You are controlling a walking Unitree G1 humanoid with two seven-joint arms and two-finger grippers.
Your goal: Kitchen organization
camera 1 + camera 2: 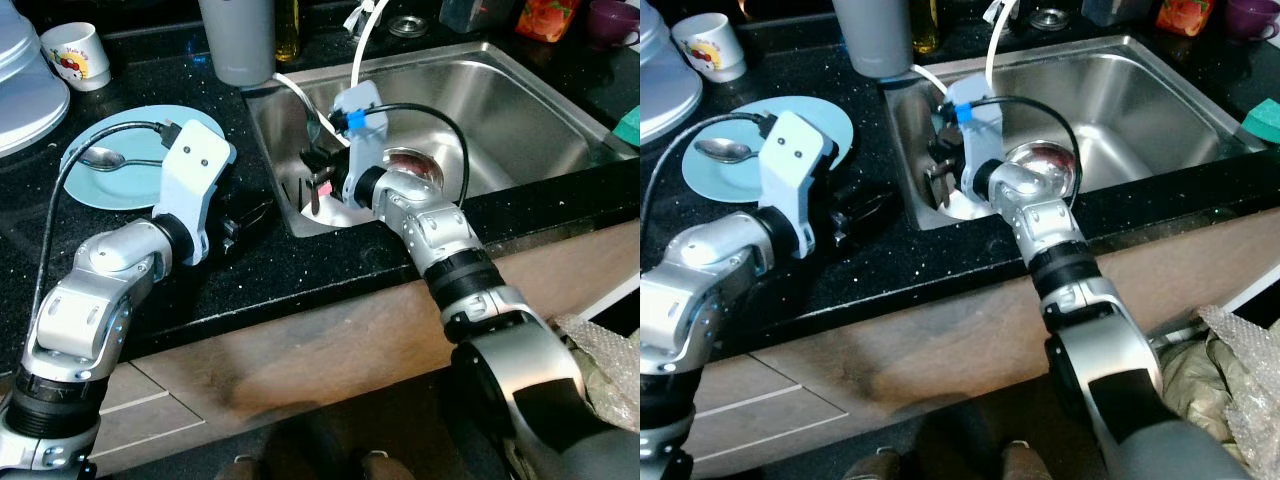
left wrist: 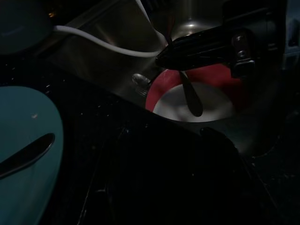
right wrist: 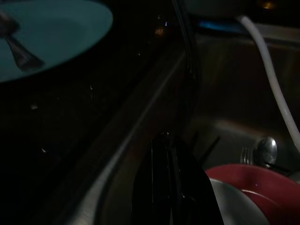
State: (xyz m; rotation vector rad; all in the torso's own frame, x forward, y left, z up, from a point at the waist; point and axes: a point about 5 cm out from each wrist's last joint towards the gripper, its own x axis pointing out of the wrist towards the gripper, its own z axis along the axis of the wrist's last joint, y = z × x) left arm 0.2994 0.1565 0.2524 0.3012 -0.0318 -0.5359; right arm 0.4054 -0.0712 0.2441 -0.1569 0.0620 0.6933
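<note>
My right gripper [image 1: 318, 178] reaches into the left end of the steel sink [image 1: 520, 110]. It is shut on a metal spoon [image 2: 191, 96], whose handle hangs over a red-rimmed white plate [image 2: 161, 86] lying in the sink. A second spoon and a fork [image 3: 265, 150] lie beside that plate. My left gripper [image 1: 248, 218] rests low on the black counter just left of the sink, open with nothing between its fingers. Behind it a light blue plate [image 1: 130, 175] carries another spoon [image 1: 100, 158].
A grey tumbler [image 1: 237, 40] stands at the sink's back left corner, and a white hose [image 1: 362, 45] curves down into the sink. A white printed cup [image 1: 75, 55] and stacked white dishes [image 1: 20, 90] sit far left. Bubble wrap [image 1: 600, 370] lies below the counter at right.
</note>
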